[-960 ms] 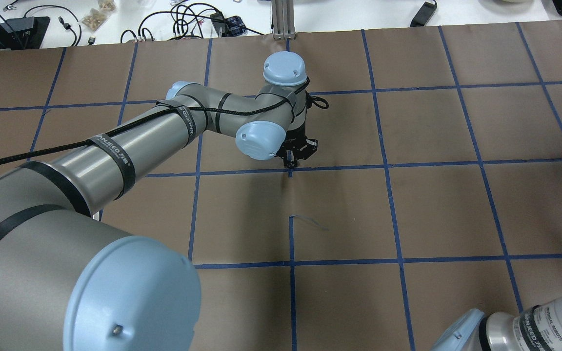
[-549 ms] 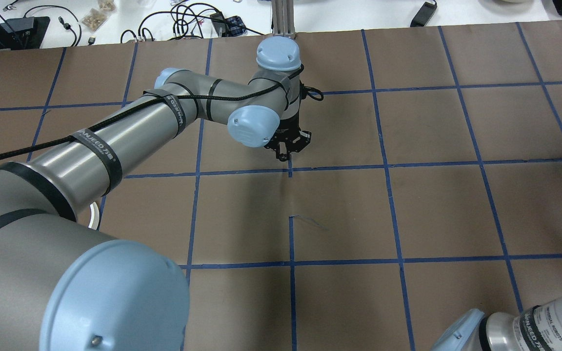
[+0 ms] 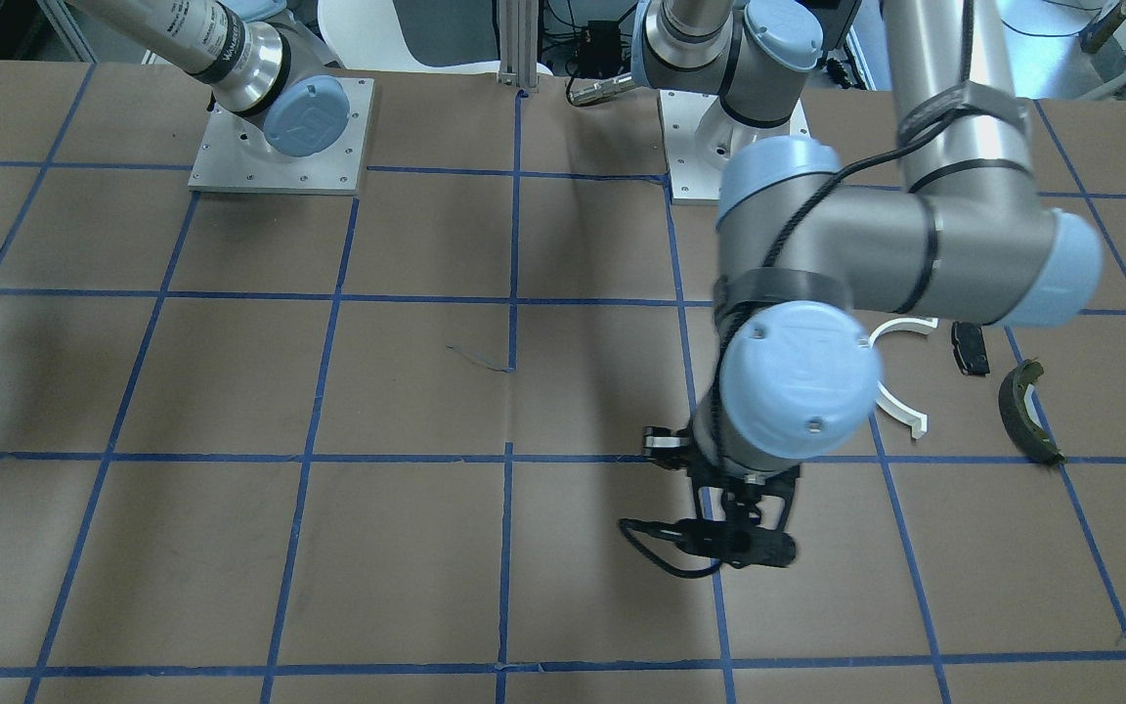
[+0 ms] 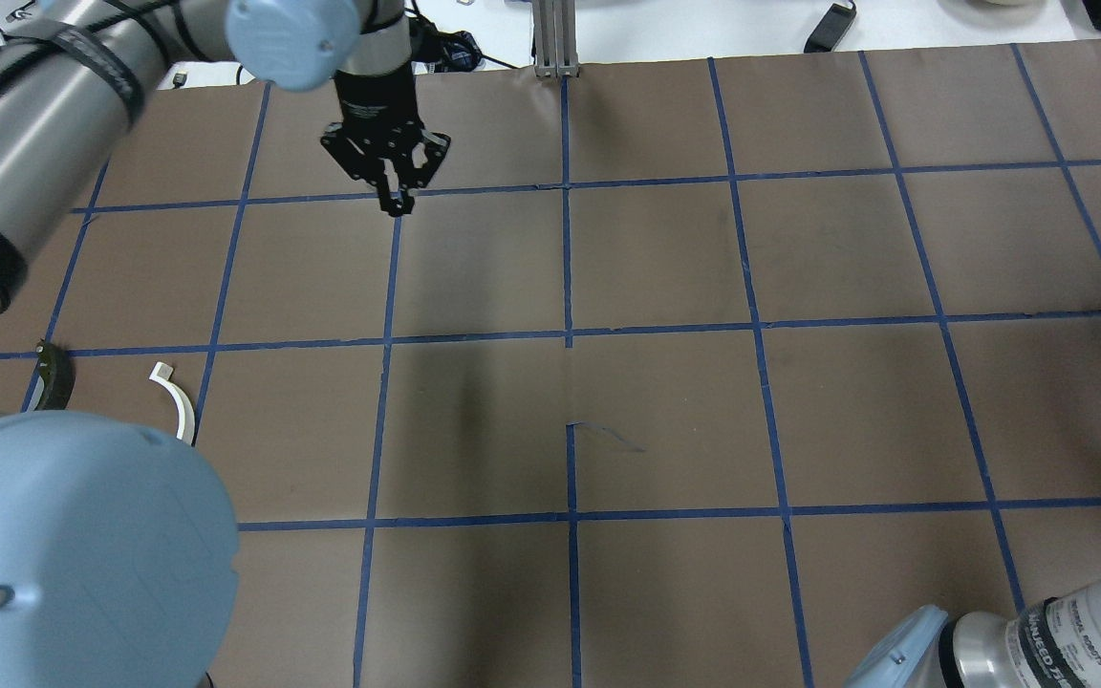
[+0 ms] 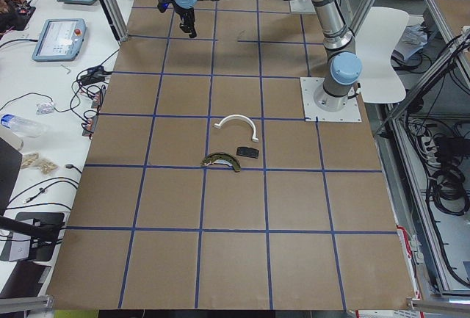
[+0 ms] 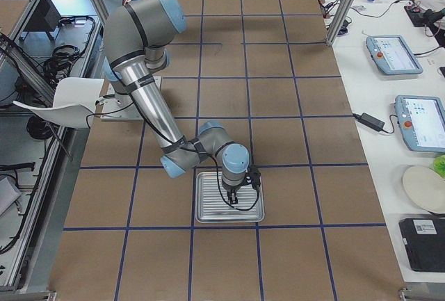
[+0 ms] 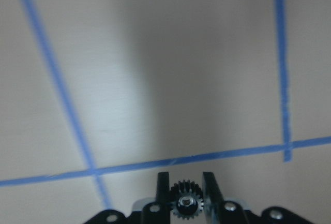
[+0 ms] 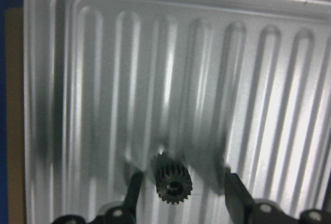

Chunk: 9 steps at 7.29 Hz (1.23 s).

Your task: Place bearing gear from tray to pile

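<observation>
My left gripper point(image 4: 396, 199) is shut on a small black bearing gear point(image 7: 185, 204) and holds it above the brown table; it also shows in the front view point(image 3: 737, 508). The pile lies nearer the robot's base: a white half-ring point(image 3: 901, 411), a black pad point(image 3: 970, 348) and an olive curved shoe point(image 3: 1028, 401). My right gripper point(image 8: 181, 188) is open over the ribbed metal tray point(image 8: 103, 79). Its fingers point(image 8: 135, 182) stand either side of a second black gear point(image 8: 172, 184) that lies in the tray, apart from it.
The table is brown paper with a grid of blue tape point(image 4: 568, 334). The tray point(image 6: 208, 212) sits at the robot's right end of the table. Cables and small items point(image 4: 359, 38) lie beyond the far edge. The left arm's elbow point(image 4: 73, 554) fills the lower left of the overhead view.
My left arm has swung from the table's middle toward the far left of the overhead view, its gripper still shut. The half-ring and olive shoe now show beside the arm.
</observation>
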Tool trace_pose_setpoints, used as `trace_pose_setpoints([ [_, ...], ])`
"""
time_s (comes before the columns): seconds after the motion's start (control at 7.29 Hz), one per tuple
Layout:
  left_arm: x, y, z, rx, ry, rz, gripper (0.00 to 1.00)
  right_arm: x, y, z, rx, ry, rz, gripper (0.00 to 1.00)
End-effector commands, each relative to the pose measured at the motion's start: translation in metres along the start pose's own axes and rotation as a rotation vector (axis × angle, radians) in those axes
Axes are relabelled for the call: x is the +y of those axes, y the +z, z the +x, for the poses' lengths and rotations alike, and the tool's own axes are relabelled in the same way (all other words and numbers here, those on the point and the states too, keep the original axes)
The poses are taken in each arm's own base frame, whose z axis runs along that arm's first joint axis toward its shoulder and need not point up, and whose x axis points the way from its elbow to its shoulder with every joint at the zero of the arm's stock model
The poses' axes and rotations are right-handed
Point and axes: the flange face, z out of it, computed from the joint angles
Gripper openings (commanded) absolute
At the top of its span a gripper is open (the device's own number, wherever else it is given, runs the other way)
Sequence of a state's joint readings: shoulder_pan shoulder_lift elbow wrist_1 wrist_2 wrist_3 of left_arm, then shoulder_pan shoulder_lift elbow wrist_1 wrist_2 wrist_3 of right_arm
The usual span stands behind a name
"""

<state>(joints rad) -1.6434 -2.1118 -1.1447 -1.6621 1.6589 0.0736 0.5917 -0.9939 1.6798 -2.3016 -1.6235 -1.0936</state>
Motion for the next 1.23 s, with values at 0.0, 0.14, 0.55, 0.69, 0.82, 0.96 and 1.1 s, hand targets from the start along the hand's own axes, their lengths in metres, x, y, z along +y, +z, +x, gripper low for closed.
trace_pose_setpoints([
  [0.0,0.007,-0.014,-0.105,-0.013,0.011,-0.014,0.00,0.001,-0.002,0.001,0.004,0.001,-0.002,0.51],
  [0.14,0.011,-0.010,-0.151,0.003,0.002,-0.019,0.00,0.001,-0.002,0.000,0.003,0.002,-0.007,0.48],
  [0.55,0.048,0.027,-0.298,0.074,0.000,-0.052,0.00,0.002,-0.005,0.001,0.004,0.004,-0.008,0.48],
  [0.69,0.060,0.040,-0.320,0.092,-0.028,-0.072,0.00,0.002,-0.003,0.000,0.001,0.004,-0.009,0.46],
  [0.82,0.064,0.053,-0.333,0.072,-0.050,-0.053,0.00,0.001,-0.004,0.000,0.001,0.002,-0.009,0.40],
  [0.96,0.071,0.077,-0.340,0.084,-0.069,-0.065,0.00,0.000,-0.003,-0.001,0.000,0.001,-0.010,0.32],
  [1.1,0.085,0.105,-0.354,0.097,-0.090,-0.074,0.00,0.000,-0.004,-0.001,0.001,0.001,-0.009,0.28],
])
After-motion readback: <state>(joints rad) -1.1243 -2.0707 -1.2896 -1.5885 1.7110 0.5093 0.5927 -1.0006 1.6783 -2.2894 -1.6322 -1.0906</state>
